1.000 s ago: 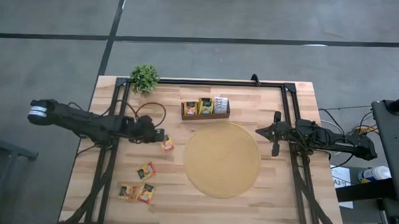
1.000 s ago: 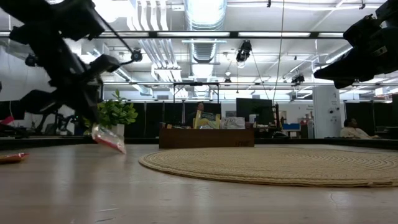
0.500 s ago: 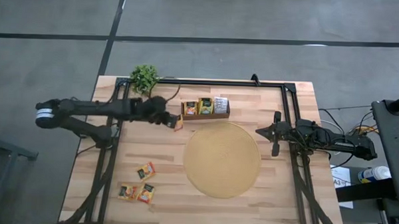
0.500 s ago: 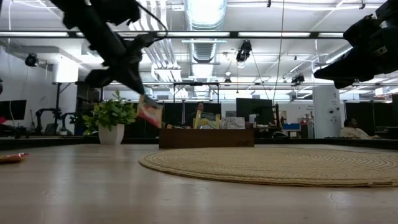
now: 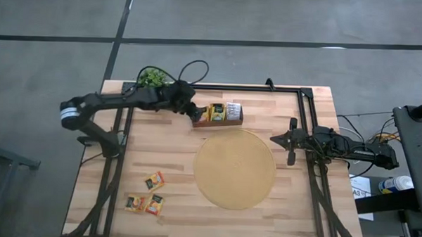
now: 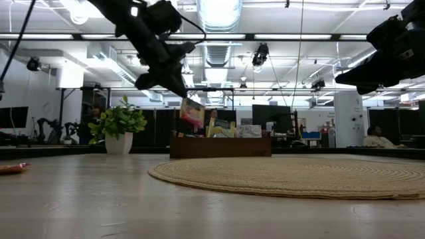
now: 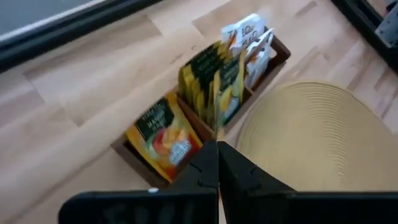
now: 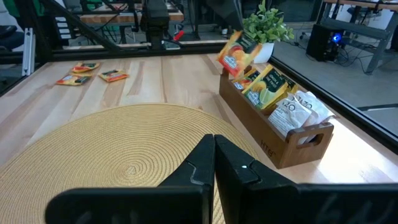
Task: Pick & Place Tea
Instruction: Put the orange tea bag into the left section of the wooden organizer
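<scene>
**Orange sachet held above the tray's end slot**

On the left of the wooden table, three orange sachets lie flat near the front edge, well apart from everything else. At the back stands a small potted plant. The left gripper reaches past it, its jaws clamped on one orange sachet, which hangs tilted in the air over the left end slot of the wooden tray. The tray's middle slot holds yellow-green sachets; its right slot holds white ones. Just in front of the tray lies the round woven mat. On the right, the right gripper hovers at the mat's edge, jaws together and holding nothing.
</scene>
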